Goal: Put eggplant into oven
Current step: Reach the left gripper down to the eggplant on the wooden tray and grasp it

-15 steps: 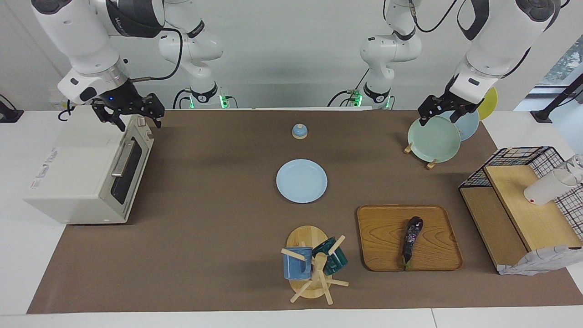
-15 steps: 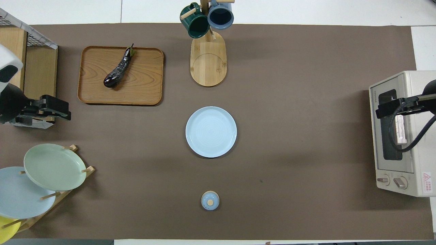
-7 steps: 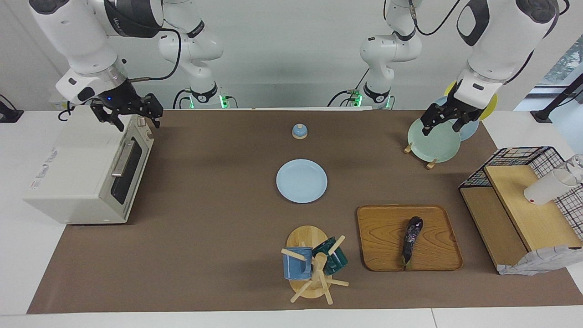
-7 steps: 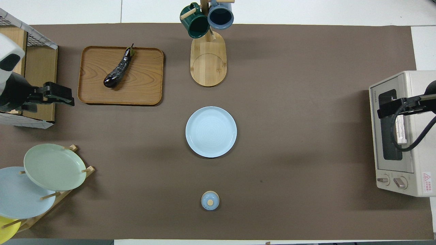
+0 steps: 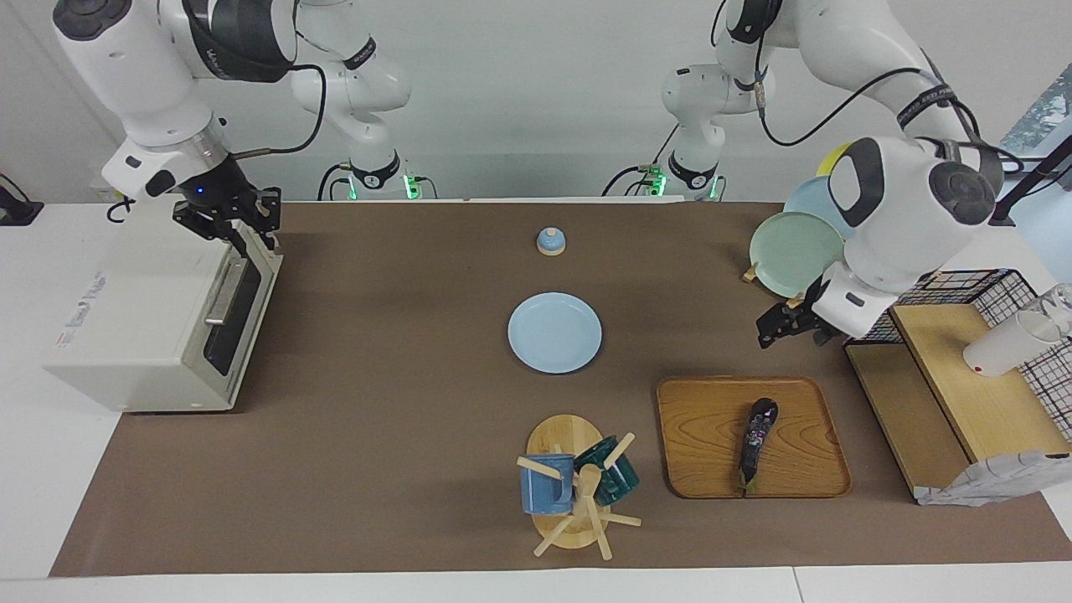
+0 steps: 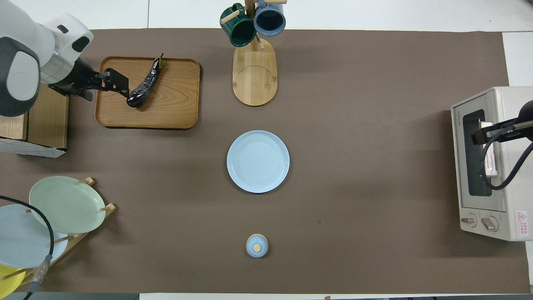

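**Left hand high above the tray**

I see the right hand (image 5: 243, 226) over the closed oven (image 5: 159, 314) at frame left, grip unclear. Left hand (image 5: 775, 322), grip unclear, hangs above the tray; overhead it overlaps the tray (image 6: 166, 104) holding the eggplant (image 5: 756, 442).

Two high, opposed tabletop views

Bare mat between tray (image 5: 695, 435) and oven (image 5: 142, 327); plate (image 5: 554, 332), mug rack (image 5: 574, 490) flank route.
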Action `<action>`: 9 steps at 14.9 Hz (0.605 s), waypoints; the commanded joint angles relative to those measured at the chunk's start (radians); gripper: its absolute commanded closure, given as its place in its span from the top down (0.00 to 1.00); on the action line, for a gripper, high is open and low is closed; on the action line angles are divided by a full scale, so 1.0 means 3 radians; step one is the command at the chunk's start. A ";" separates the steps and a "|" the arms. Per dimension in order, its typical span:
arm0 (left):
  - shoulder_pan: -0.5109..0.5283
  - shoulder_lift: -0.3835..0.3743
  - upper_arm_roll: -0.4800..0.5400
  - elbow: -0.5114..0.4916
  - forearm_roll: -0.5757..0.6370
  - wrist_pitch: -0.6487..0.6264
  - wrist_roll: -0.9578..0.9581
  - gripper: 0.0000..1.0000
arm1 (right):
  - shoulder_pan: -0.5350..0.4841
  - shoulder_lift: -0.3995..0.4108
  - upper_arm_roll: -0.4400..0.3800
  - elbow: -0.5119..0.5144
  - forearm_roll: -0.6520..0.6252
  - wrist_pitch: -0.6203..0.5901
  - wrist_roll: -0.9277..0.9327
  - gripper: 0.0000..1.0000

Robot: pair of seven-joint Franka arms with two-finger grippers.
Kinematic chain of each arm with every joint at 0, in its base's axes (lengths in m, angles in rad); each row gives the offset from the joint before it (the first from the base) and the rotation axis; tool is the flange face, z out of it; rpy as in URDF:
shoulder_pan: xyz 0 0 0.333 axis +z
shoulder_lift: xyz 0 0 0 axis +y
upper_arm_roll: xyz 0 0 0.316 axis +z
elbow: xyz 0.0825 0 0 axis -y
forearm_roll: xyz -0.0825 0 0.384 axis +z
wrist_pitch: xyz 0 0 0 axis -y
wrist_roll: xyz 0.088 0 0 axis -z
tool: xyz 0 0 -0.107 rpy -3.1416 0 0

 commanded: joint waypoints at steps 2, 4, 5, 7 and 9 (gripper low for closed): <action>-0.0092 0.0441 -0.0003 0.0295 0.0149 0.0176 0.0373 1.00 | -0.0074 -0.0259 -0.0004 -0.0553 -0.0072 0.0375 0.0158 0.00; -0.0102 0.0676 0.0002 0.0438 0.0164 0.0293 0.0587 1.00 | -0.0090 -0.0305 -0.0004 -0.0646 -0.0256 0.0426 0.0353 0.00; -0.0107 0.0723 -0.0003 0.0434 0.0215 0.0329 0.0690 1.00 | -0.0100 -0.0305 -0.0004 -0.0677 -0.0287 0.0467 0.0358 0.00; -0.0133 0.0790 -0.0003 0.0428 0.0312 0.0477 0.0752 1.00 | -0.0161 -0.0305 -0.0009 -0.0758 -0.0288 0.0529 0.0419 0.00; -0.0148 0.0805 -0.0003 0.0413 0.0368 0.0529 0.0879 1.00 | -0.0177 -0.0265 -0.0009 -0.0805 -0.0349 0.0569 0.0522 0.00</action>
